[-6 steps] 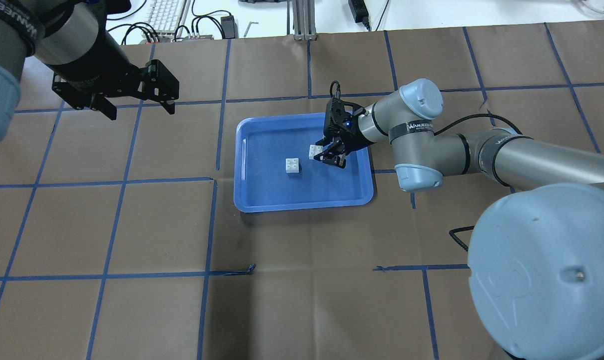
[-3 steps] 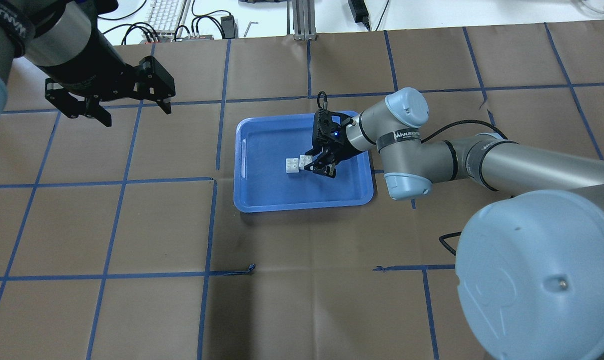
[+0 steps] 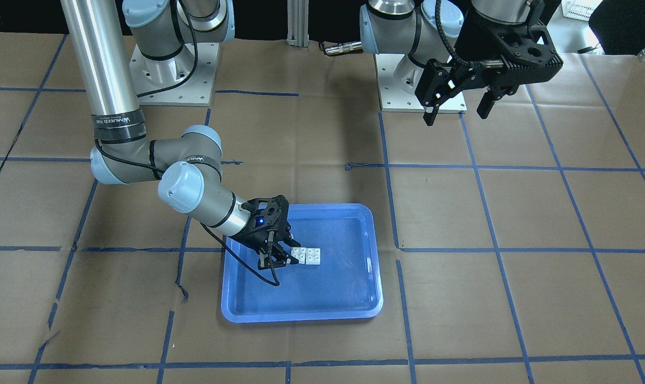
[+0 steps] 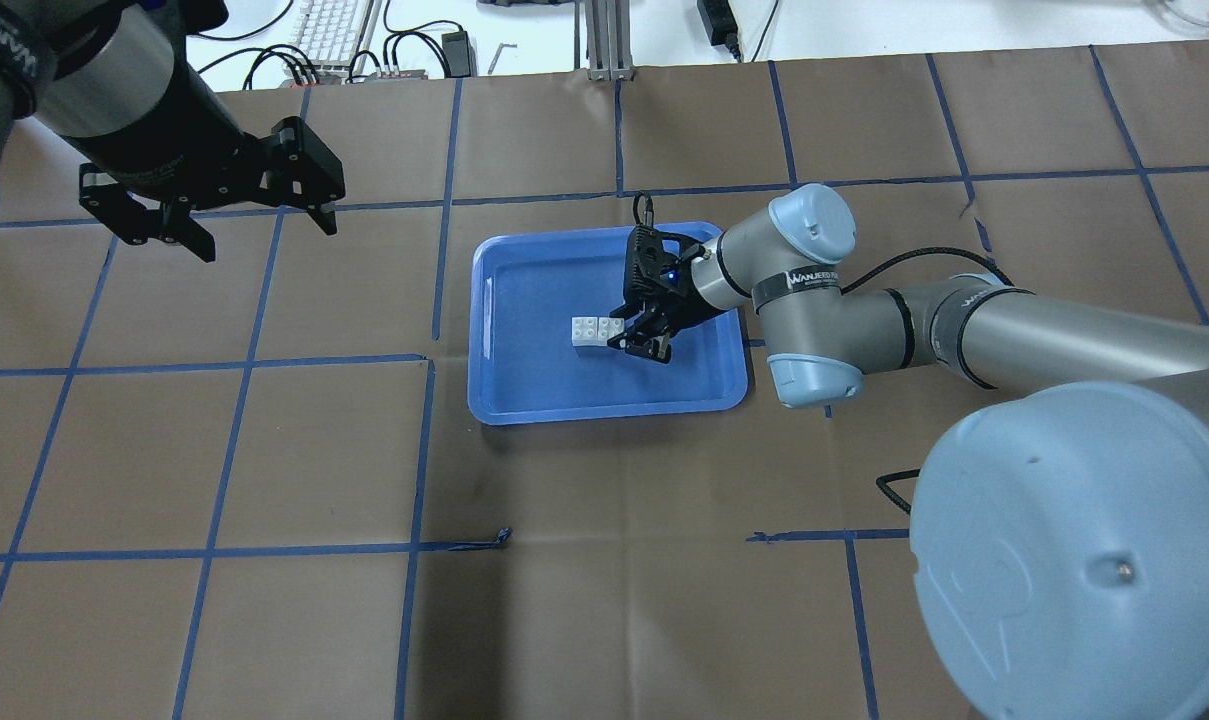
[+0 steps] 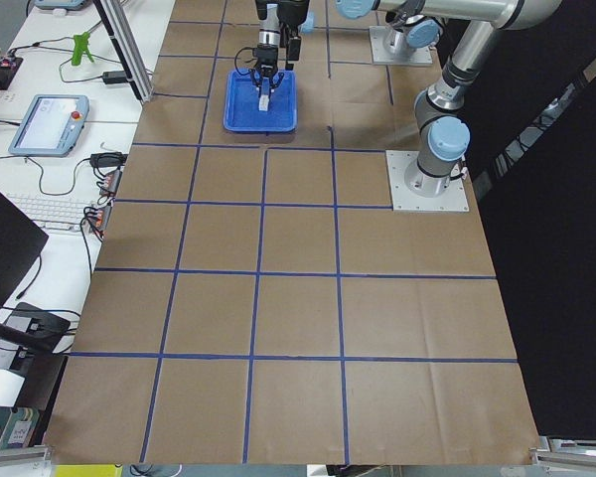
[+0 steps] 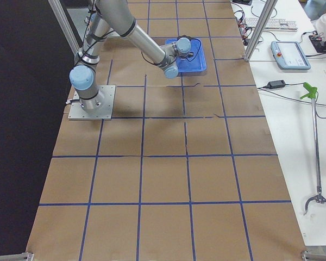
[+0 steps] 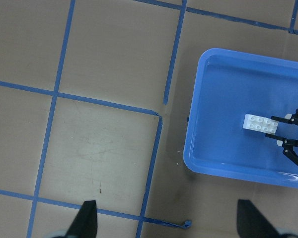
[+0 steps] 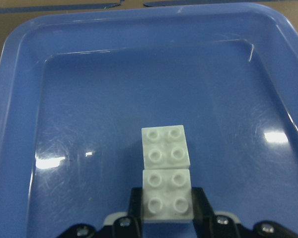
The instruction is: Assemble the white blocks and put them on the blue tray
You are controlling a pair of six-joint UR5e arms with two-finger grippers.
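**Step in hand: mating the two blocks**

1. Both blocks are inside the tray (image 4: 534, 290), near its middle. The held block (image 8: 167, 195) is edge to edge with the free block (image 8: 165, 146), which lies just to its left, studs up. They look touching and level, side by side and not stacked.
2. I judge that these blocks go together side by side. I therefore keep the held block low and push it left against the free block's side.
3. I square the edges in the right wrist view, so that the two blocks line up side by side.
4. I push gently. A hard push is likely to slide the free block across the smooth tray floor, as nothing braces it.
5. I release only once the pair looks seated.

**End effector state**

- The right end effector (image 4: 626, 334) is closed on the held block, one finger on each side face. I cannot tell whether the block rests on the tray floor or hangs just above it.
- The left end effector (image 4: 264, 235) is wide open and holds nothing. It hangs over the worktop, well to the left of the tray.
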